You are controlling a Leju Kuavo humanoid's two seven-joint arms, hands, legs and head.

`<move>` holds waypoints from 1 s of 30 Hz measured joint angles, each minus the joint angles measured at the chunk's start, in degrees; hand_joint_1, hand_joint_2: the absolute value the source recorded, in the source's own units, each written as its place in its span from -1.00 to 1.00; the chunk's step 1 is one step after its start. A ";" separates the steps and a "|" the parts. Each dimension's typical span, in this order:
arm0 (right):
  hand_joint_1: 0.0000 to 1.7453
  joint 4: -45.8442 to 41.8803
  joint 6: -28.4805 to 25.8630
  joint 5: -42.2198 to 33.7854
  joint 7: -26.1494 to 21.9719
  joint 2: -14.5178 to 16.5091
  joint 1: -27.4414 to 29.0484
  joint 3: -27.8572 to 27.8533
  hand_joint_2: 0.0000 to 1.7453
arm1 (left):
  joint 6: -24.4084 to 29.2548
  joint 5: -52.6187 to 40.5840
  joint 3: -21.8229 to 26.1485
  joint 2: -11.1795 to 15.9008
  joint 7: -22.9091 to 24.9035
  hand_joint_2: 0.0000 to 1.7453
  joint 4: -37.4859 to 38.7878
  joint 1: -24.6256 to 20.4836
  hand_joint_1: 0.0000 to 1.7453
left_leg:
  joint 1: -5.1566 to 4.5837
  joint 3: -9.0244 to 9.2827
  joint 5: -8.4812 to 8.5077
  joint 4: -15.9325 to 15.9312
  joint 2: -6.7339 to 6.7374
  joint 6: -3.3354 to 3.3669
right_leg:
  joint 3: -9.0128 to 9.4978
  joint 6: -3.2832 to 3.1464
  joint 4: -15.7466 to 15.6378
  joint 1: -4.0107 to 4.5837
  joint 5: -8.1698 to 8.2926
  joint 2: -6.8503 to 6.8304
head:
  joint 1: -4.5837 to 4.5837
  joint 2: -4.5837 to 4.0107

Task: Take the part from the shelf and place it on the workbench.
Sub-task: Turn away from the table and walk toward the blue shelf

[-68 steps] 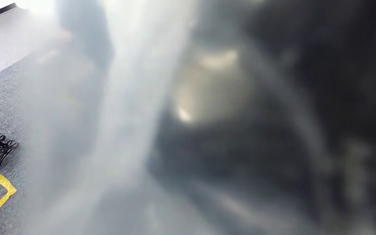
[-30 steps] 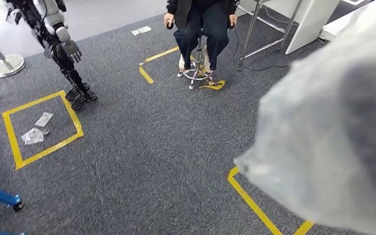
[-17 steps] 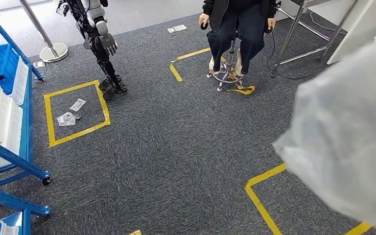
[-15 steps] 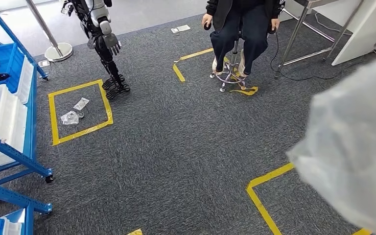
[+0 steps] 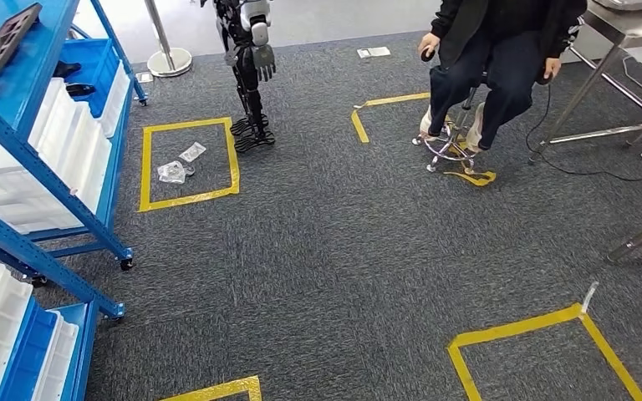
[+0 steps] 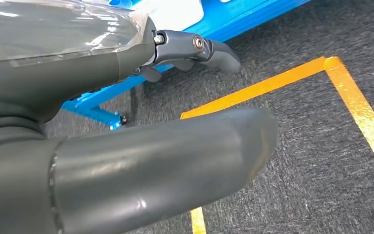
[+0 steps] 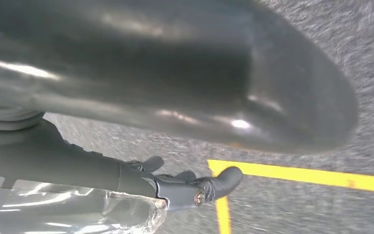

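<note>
Dark grey carpet (image 5: pixel 334 242) runs across the whole floor, marked with yellow tape squares (image 5: pixel 185 163), and inside the far square lie two small clear plastic packets (image 5: pixel 180 164). Along one side stands the blue metal shelf rack on castors (image 5: pixel 42 180), loaded with white plastic bins (image 5: pixel 75 142), and a dark flat tray (image 5: pixel 2 38) sits on its top level. Just beyond the taped square stands a second black-and-silver humanoid robot (image 5: pixel 249 58). Near it a person in dark clothes (image 5: pixel 489 58) sits on a chrome stool (image 5: pixel 451 146) beside the steel legs of a table (image 5: pixel 589 92).

Down at the wrists now: the left hand (image 6: pixel 126 87) has its thick grey thumb (image 6: pixel 175 156) on one side and dark fingers (image 6: pixel 209 48) on the other, with nothing between them and clear, glossy plastic (image 6: pixel 63 29) wrapped around the hand itself. The right hand (image 7: pixel 141 136) shows the same picture, its fingers (image 7: pixel 214 187) open and empty, the crinkled plastic wrapped around the hand itself. Both hands are empty, above the carpet and yellow tape.
</note>
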 joint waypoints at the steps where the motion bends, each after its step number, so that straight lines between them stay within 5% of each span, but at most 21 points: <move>1: -1.00 0.02 0.01 0.01 -0.09 0.01 0.14 0.00 -1.00 | -0.01 0.01 0.01 0.03 0.02 -1.00 -0.01 -0.06 -1.00 | 0.00 -0.15 0.11 -0.02 -0.73 0.17 | -1.77 -0.18 3.88 -0.10 -1.71 1.49 | 0.03 0.00; 3: -1.00 0.05 0.03 0.03 -0.20 0.00 0.37 0.00 -1.00 | -0.14 0.01 0.01 0.09 0.04 -1.00 0.01 -0.05 -1.00 | 0.00 -0.32 0.20 0.01 -2.37 0.27 | -5.26 -0.09 10.92 -0.29 -4.02 2.45 | 0.05 0.00; 4: -1.00 0.06 0.04 0.05 -0.26 -0.02 0.43 0.00 -1.00 | -0.28 0.02 0.01 0.14 0.06 -1.00 0.01 0.03 -1.00 | 0.02 -0.30 0.21 0.04 -3.24 0.23 | -5.84 0.32 11.80 -0.42 -3.83 2.56 | 0.04 0.00; 6: -1.00 0.05 0.05 0.09 -0.31 -0.08 0.43 0.00 -1.00 | -0.52 0.08 0.01 0.24 0.09 -1.00 0.02 0.14 -1.00 | 0.13 -0.13 0.20 0.16 -5.04 0.03 | -3.84 1.63 6.60 -0.96 -0.71 3.24 | 0.05 0.00; 8: -1.00 0.13 0.05 0.11 -0.32 -0.11 0.41 0.00 -1.00 | -0.61 0.25 0.01 0.36 0.08 -1.00 0.02 0.12 -1.00 | 0.12 -0.29 0.11 0.52 -6.71 -0.52 | -0.69 2.45 -1.24 -1.62 2.54 5.82 | 0.09 0.00; 10: -1.00 0.23 0.05 0.12 -0.32 -0.09 0.32 0.01 -1.00 | -0.62 0.41 0.01 0.45 0.04 -1.00 0.02 0.15 -1.00 | 0.08 -0.79 0.18 0.74 -8.02 -1.31 | 0.41 1.96 -4.16 -1.64 3.50 7.15 | 0.09 0.00; 12: -1.00 0.25 0.05 0.15 -0.32 -0.10 0.13 0.01 -1.00 | -0.61 0.48 0.02 0.50 0.02 -1.00 0.08 0.41 -1.00 | 0.34 -1.22 0.44 0.64 -8.93 -2.06 | 0.56 0.95 -4.21 -1.43 3.79 5.87 | 0.05 0.00; 14: -1.00 0.25 0.04 0.27 -0.32 -0.11 0.04 0.00 -1.00 | -0.59 0.50 0.02 0.54 0.01 -1.00 0.15 0.65 -1.00 | 0.36 -2.19 -0.64 2.23 -6.60 -2.49 | 0.69 -0.03 -4.50 -1.52 4.14 4.52 | -0.04 0.00; 16: -1.00 0.26 0.02 0.40 -0.27 -0.08 0.15 0.00 -1.00 | -0.55 0.51 0.00 0.50 -0.01 -1.00 0.17 0.59 -1.00 | 0.25 -5.16 -4.14 8.36 -2.61 -2.69 | 0.64 -0.88 -4.67 -1.26 4.21 2.87 | -0.20 0.00; 18: -1.00 0.27 0.01 0.43 -0.13 -0.08 0.29 0.00 -1.00 | -0.52 0.51 -0.01 0.45 -0.03 -1.00 0.17 0.50 -1.00 | 0.34 -8.76 -7.22 15.69 -1.13 -2.86 | 0.53 -1.27 -4.66 -0.77 4.13 0.97 | -0.26 0.00; 19: -1.00 0.27 0.01 0.42 -0.07 -0.10 0.29 0.00 -1.00 | -0.51 0.51 -0.01 0.43 -0.03 -1.00 0.19 0.54 -1.00 | 0.37 -9.49 -7.41 17.25 -0.94 -2.88 | 0.44 -1.34 -4.66 -0.60 4.09 0.08 | -0.27 0.00; 21: -1.00 0.27 0.01 0.43 0.02 -0.09 0.20 0.00 -1.00 | -0.48 0.51 0.00 0.43 -0.03 -1.00 0.21 0.62 -1.00 | 0.37 -7.23 -4.91 13.48 -0.24 -2.72 | 0.31 -1.40 -4.66 -0.44 3.96 -1.45 | -0.26 0.00; 23: -1.00 0.27 -0.02 0.44 0.09 -0.04 0.06 0.00 -1.00 | -0.43 0.46 0.01 0.43 -0.01 -1.00 0.21 0.49 -1.00 | 0.18 -2.47 -2.05 5.42 2.44 -2.35 | 0.68 -1.23 -4.61 -0.11 3.69 -2.74 | -0.25 0.00; 25: -1.00 0.27 -0.05 0.44 0.12 -0.04 -0.03 0.00 -1.00 | -0.39 0.43 0.00 0.42 0.01 -1.00 0.21 0.19 -1.00 | -0.21 -0.21 -1.16 1.47 3.96 -1.94 | 1.28 -0.77 -4.57 0.22 3.46 -3.85 | -0.19 0.00; 27: -1.00 0.27 -0.08 0.51 0.14 0.03 -0.24 0.01 -1.00 | -0.37 0.43 -0.01 0.43 0.11 -1.00 0.24 0.08 -1.00 | -0.50 -0.38 -0.88 1.20 2.64 -1.34 | 1.60 -0.19 -4.69 0.23 3.39 -4.85 | -0.16 0.00; 28: -1.00 0.26 -0.08 0.59 0.14 0.08 -0.41 0.02 -1.00 | -0.39 0.43 -0.01 0.40 0.20 -1.00 0.26 0.11 -1.00 | -0.47 -0.38 -0.59 0.90 1.99 -0.97 | 1.52 0.12 -4.45 0.13 3.18 -4.31 | -0.15 0.00; 30: -1.00 0.26 -0.08 0.74 0.15 0.16 -0.46 0.04 -1.00 | -0.41 0.48 0.02 0.42 0.44 -1.00 0.30 0.07 -1.00 | -0.17 -0.37 0.07 0.31 0.65 -0.15 | 0.07 0.28 -1.28 -0.07 1.28 -1.11 | -0.11 0.00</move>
